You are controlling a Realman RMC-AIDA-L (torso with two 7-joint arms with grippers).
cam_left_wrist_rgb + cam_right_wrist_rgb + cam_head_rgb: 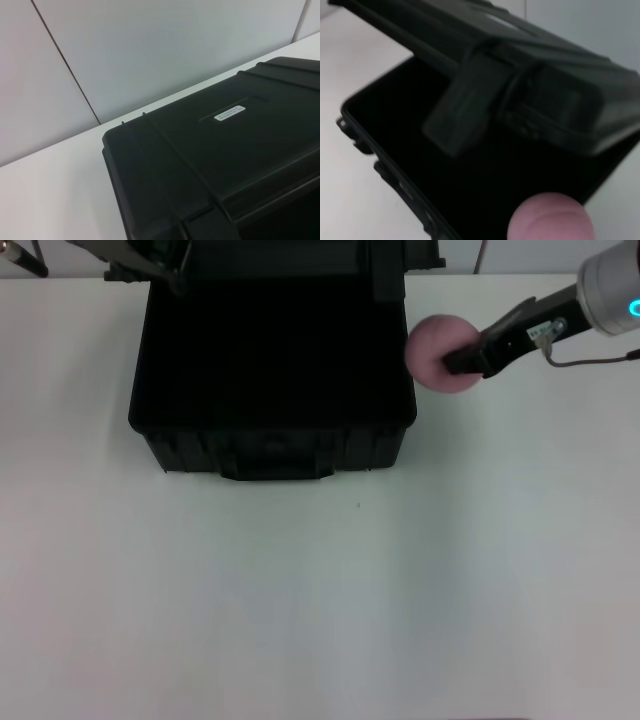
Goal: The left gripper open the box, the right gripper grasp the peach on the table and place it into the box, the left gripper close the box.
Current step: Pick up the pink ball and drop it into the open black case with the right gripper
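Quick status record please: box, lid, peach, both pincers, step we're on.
box: open, interior dark, nothing seen inside
lid: raised at the far side
peach: held off the table, just outside the box's right wall
right pincer: shut on peach, beside the box
left pincer: not clearly in view; its wrist camera looks onto the lid top
step: peach not yet in box; placing comes next, then closing

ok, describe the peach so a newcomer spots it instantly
Find the big open black box on the white table. Just off its right rim, the right gripper holds the peach: a small round pale pink fruit, the only coloured thing here.
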